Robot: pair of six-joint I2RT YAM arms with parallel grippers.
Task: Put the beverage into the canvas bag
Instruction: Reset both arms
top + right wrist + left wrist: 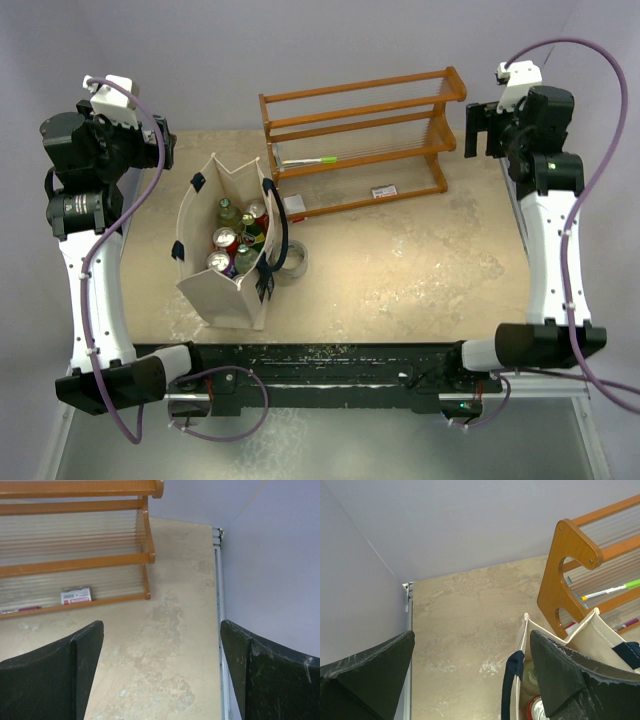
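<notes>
On the left half of the table [420,260], the canvas bag [225,295] stands upright with its mouth open. Its long axis runs from the far edge toward the arm bases. Several drinks [222,238] already sit inside it, cans and bottles packed close together. Just beside its right wall lies a roll of grey tape. The wooden rack [360,110] stands beyond it, toward the back.

The left gripper [155,150] hangs high near the far-left corner with its jaws spread wide and nothing between them. From there the bag lies toward the near side and to its right, and the left wrist view catches the bag's far rim, a navy handle and some of the drinks inside. The right gripper [480,130], equally spread and empty, hangs at the far-right corner, well apart from the bag. The left arm is judged the nearer one for any move into the bag's mouth.
</notes>
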